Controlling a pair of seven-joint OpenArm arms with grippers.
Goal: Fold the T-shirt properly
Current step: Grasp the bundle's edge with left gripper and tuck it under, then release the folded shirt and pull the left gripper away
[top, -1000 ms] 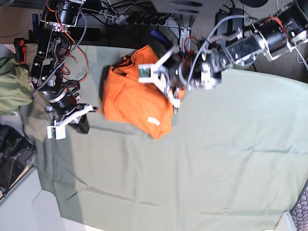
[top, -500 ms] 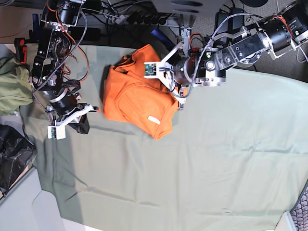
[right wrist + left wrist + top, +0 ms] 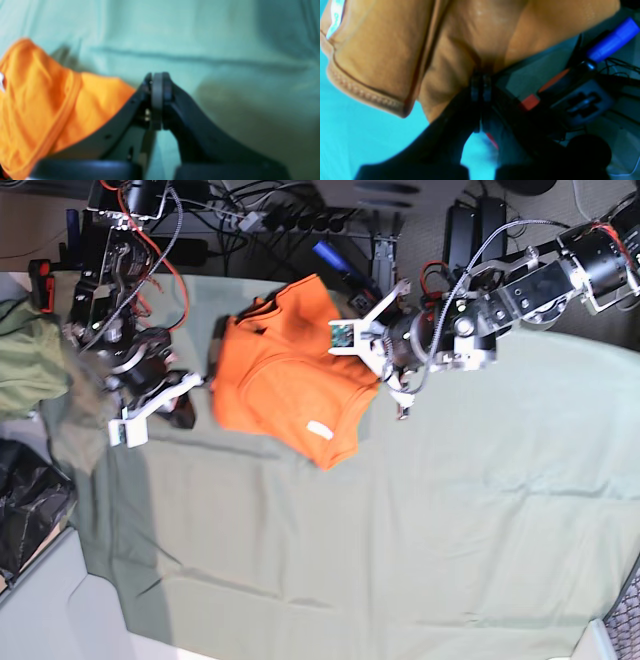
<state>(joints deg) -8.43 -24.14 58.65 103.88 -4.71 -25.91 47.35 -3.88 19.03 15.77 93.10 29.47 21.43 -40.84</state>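
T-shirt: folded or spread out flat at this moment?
Bunched, neither spread nor neatly folded. The T-shirt lies as a rumpled heap on the table cloth, and the left gripper is shut on a pinch of its fabric.

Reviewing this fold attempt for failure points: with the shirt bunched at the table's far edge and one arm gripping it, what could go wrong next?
1. The left gripper is shut on a small pinch of the T-shirt; a hard pull may slip the fabric out.
2. The shirt lies crumpled near the table cloth's far edge, by cables; dragging it that way could drop it off.
3. The right gripper is shut on nothing, so one-sided pulling may bunch the shirt further.
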